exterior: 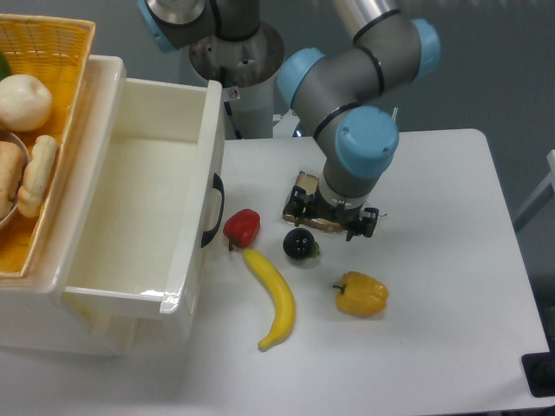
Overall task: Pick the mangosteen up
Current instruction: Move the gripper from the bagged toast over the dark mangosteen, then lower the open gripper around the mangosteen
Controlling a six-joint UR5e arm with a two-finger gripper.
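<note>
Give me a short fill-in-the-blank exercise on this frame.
1. The mangosteen lies between the red pepper and the ____ pepper.
2. The long yellow fruit below the red pepper is a ____.
3. The claw hangs over the ____, just beyond the mangosteen.
4. The white drawer on the left stands ____.

Missing words: yellow; banana; bread; open

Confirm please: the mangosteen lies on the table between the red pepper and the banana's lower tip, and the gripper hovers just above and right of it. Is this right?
Not quite. In the camera view the mangosteen lies right of the red pepper, beside the banana's upper end, not its lower tip. The gripper does hover just above and right of it.
</note>
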